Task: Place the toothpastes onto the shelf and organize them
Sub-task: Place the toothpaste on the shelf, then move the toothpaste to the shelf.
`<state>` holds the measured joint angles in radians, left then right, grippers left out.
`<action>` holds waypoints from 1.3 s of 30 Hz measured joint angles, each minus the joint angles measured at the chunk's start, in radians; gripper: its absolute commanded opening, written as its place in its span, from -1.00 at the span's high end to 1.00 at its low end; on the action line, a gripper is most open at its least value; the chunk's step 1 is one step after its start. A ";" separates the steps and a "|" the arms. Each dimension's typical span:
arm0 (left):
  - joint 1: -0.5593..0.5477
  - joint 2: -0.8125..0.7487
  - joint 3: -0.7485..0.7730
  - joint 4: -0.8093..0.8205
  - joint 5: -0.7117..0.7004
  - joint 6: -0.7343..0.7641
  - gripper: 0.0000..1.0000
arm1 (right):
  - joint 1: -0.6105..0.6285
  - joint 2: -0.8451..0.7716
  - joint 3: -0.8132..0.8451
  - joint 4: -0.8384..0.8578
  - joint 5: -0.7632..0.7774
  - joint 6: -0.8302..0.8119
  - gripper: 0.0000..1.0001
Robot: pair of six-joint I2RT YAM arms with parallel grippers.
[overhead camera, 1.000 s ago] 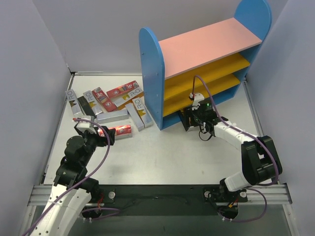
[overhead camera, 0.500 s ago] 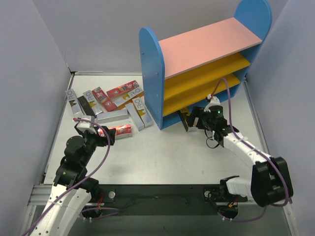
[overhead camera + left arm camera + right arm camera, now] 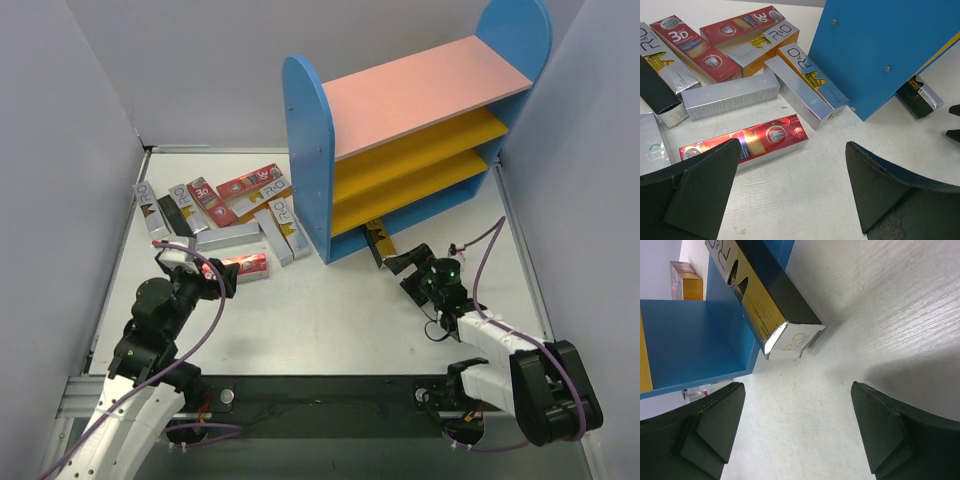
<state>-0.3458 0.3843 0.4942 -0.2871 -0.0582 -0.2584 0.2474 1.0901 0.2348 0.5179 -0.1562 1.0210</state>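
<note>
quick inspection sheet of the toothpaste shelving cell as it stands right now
surface: white table, no spills seen
job's things: shelf holds one toothpaste box on its base, end sticking out; toothpaste pile loose left of it
clutter: nothing seen
end effectors: left end effector open, facing red toothpaste box; right end effector open, empty, off the shelf
cables: purple cables loop along both arms
surroundings: plain walls

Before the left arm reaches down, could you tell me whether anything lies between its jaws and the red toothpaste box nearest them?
Nothing visible does: the shiny red cardboard toothpaste box lies flat just beyond the open jaws.
</note>
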 measured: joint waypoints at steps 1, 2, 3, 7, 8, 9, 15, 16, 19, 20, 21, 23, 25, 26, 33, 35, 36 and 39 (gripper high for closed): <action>-0.002 0.000 0.000 0.000 0.000 0.000 -0.95 | 0.000 0.018 -0.015 0.039 0.000 0.031 -0.86; -0.003 0.000 0.000 0.000 0.000 0.000 -0.95 | 0.000 0.039 -0.026 0.078 0.000 0.055 -0.86; -0.006 0.000 0.000 0.000 0.000 0.000 -0.95 | 0.000 0.063 -0.036 0.117 0.000 0.078 -0.86; -0.010 -0.001 0.000 0.001 0.000 0.000 -0.95 | 0.000 0.154 -0.062 0.263 0.002 0.160 -0.83; -0.011 -0.001 0.000 0.001 0.000 0.000 -0.94 | 0.000 0.171 -0.065 0.294 0.005 0.175 -0.82; -0.013 -0.001 0.000 0.001 0.000 0.000 -0.95 | 0.000 0.183 -0.068 0.315 0.009 0.188 -0.81; -0.018 -0.001 0.000 0.001 0.001 0.000 -0.94 | 0.001 0.275 -0.075 0.450 0.035 0.269 -0.74; -0.020 0.000 0.000 0.001 0.001 0.000 -0.94 | 0.002 0.293 -0.076 0.473 0.038 0.282 -0.73; -0.022 0.000 0.000 0.001 0.003 0.000 -0.95 | 0.005 0.343 -0.076 0.542 0.047 0.315 -0.72; -0.023 0.000 0.000 0.001 0.003 0.000 -0.95 | 0.010 0.358 -0.076 0.564 0.050 0.325 -0.71; -0.024 0.000 0.000 0.001 0.003 0.000 -0.94 | 0.011 0.372 -0.076 0.583 0.055 0.336 -0.71; -0.027 0.000 0.000 0.001 0.003 0.000 -0.95 | 0.021 0.394 -0.076 0.614 0.068 0.354 -0.71; -0.029 0.000 0.000 0.001 0.003 0.000 -0.94 | 0.031 0.412 -0.076 0.637 0.082 0.372 -0.72; -0.029 0.000 0.000 0.001 0.003 0.000 -0.94 | 0.037 0.418 -0.076 0.645 0.090 0.379 -0.72; -0.033 0.001 0.000 0.001 0.003 0.000 -0.95 | 0.079 0.412 -0.053 0.603 0.166 0.407 -0.69; -0.034 0.000 0.000 0.001 0.003 0.000 -0.95 | 0.087 0.404 -0.043 0.573 0.183 0.407 -0.65; -0.034 0.000 0.000 0.001 0.003 0.000 -0.95 | 0.088 0.404 -0.039 0.566 0.187 0.407 -0.63; -0.034 -0.001 0.000 0.001 0.003 0.000 -0.95 | 0.089 0.410 -0.031 0.555 0.197 0.416 -0.52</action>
<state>-0.3794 0.3836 0.4942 -0.2859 -0.0547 -0.2581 0.3359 1.5002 0.2039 1.0725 0.0410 1.4368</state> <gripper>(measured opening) 0.972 0.797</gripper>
